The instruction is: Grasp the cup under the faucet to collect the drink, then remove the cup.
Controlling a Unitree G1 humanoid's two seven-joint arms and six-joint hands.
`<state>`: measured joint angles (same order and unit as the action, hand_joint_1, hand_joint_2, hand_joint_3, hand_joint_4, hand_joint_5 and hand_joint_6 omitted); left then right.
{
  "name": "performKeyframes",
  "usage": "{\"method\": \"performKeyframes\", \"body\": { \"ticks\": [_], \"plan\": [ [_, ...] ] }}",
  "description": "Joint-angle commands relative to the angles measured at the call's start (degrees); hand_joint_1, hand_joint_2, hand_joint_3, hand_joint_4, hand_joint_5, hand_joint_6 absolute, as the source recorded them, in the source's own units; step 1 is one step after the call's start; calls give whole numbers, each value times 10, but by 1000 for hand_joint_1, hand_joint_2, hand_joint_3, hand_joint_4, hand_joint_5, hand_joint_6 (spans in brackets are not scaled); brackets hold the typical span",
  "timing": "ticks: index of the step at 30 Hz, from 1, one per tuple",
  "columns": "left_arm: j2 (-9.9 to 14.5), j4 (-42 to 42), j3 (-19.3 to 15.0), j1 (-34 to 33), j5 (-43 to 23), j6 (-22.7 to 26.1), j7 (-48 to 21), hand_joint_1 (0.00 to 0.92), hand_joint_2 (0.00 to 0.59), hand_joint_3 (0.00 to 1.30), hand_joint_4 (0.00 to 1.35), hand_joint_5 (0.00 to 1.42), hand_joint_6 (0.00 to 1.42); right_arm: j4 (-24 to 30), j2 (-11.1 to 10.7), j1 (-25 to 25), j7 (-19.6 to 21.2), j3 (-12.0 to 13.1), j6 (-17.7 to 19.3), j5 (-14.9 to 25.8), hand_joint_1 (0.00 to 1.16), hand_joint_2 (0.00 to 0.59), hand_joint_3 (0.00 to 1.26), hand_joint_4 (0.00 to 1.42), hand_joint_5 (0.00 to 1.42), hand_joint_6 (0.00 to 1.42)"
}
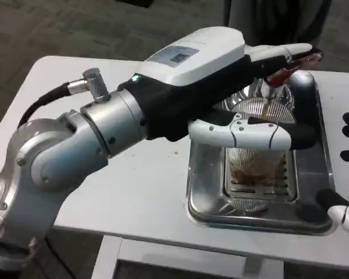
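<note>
**One cup under the faucet, left hand open above it**

One clear cup (257,160) stands upright on the slotted grate (262,185) of a shiny metal drip tray (200,195), which sits on the white counter (134,197) toward the right of the head view. The cup is directly below the faucet (279,74), and a thin brown stream runs down from the faucet into its mouth. A little brown liquid shows low in the cup, and brown stains mark the grate around its base.

The left hand (244,110) reaches in from the left on its silver forearm (75,145) and is open above the cup: one white and black finger (244,135) crosses in front of the cup in the view, while the hand's white back covers the far side above it. A small green light glows near the wrist.

The right hand (346,212) shows at the right edge, close to the tray's near right corner. Only some dark fingertips and a white segment are in the picture, but its fingers are apart. It touches nothing that can be made out.
</note>
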<state>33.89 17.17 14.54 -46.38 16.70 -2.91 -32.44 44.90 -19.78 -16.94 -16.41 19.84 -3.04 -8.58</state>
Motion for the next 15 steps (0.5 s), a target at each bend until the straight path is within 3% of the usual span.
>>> {"method": "performKeyframes", "body": {
  "ticks": [1, 15],
  "plan": [
    [16, 1, 33, 31, 11, 0, -57, 0, 133, 129, 94, 200, 160, -5, 12, 1, 13, -20, 0, -4, 553, 281, 37, 63, 176, 287],
    [25, 18, 29, 33, 9, 12, -60, 0, 137, 128, 94, 200, 160, -36, 24, 31, 41, -81, -10, -41, 607, 238, 0, 0, 55, 169]
  ]
}}
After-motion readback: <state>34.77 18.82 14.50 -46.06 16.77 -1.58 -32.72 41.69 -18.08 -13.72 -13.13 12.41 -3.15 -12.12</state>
